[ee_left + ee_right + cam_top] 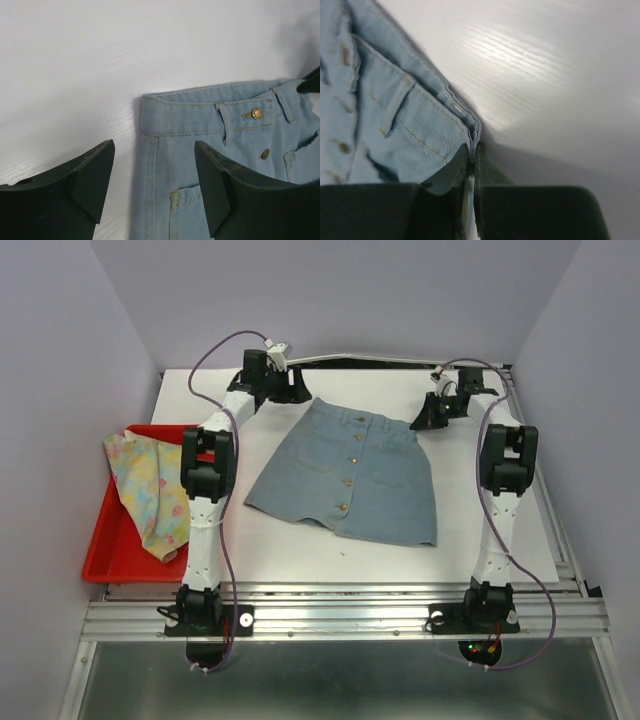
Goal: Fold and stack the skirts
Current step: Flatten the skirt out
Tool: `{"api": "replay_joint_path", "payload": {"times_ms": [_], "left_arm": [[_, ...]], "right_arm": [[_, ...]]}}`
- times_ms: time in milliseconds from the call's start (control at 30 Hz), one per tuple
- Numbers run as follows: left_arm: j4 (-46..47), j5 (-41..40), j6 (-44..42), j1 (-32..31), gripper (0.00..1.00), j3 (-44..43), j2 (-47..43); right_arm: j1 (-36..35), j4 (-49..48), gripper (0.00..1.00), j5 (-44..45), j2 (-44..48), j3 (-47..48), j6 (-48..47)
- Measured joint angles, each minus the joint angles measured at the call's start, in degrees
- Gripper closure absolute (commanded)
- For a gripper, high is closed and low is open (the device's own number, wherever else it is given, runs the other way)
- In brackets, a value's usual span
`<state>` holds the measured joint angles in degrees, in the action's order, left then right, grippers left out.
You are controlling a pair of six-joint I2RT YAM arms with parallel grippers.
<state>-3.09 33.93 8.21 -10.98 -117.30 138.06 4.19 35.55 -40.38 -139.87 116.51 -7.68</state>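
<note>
Denim skirt (350, 475) spread flat mid white worktop (500, 530), right pincer (472, 200) pinched narrow on its waistband corner, left pincer (154, 165) spread wide, gripping nothing, straddling the other waistband corner's edge, floral skirt (150, 485) crumpled in red tray (100, 565) at left

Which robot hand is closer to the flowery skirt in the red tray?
Left. The left hand hovers by the blue skirt's waist corner on the tray's side; the right hand pinches the opposite waist corner, farther from the flowery skirt.
</note>
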Motion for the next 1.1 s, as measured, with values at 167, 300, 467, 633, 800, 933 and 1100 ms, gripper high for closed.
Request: {"api": "replay_joint_path", "payload": {"times_ms": [167, 300, 467, 633, 800, 933, 1100], "left_arm": [[-1.1, -5.7, -2.3, 0.5, 0.14, 0.6, -0.3], [-2.8, -9.6, -4.8, 0.4, 0.13, 15.3, -11.5], [-5.2, -10.6, -8.8, -1.1, 0.14, 29.4, -28.4], [-6.8, -11.2, -12.4, -8.0, 0.30, 36.0, -36.7], [-11.3, -10.3, -12.9, -15.1, 0.43, 34.9, -29.2], [-14.1, -11.1, -11.7, -13.8, 0.47, 34.3, -20.3], [-17.8, -14.1, -11.1, -9.2, 0.49, 29.3, -17.6]], "right_arm": [[1.1, -1.2, 0.99, 4.2, -1.0, 0.1, 2.7], [1.2, -3.9, 0.99, 12.3, 5.5, -9.2, 1.1], [1.5, -5.8, 0.99, 21.0, 17.7, -26.4, -3.4], [1.8, -4.3, 0.99, 27.4, 27.7, -39.1, -8.9], [1.8, -2.0, 0.99, 30.6, 29.9, -40.8, -11.2], [1.9, 0.0, 0.99, 32.4, 29.9, -40.4, -13.2], [3.0, 0.6, 0.99, 33.6, 29.7, -40.1, -15.1]]}}
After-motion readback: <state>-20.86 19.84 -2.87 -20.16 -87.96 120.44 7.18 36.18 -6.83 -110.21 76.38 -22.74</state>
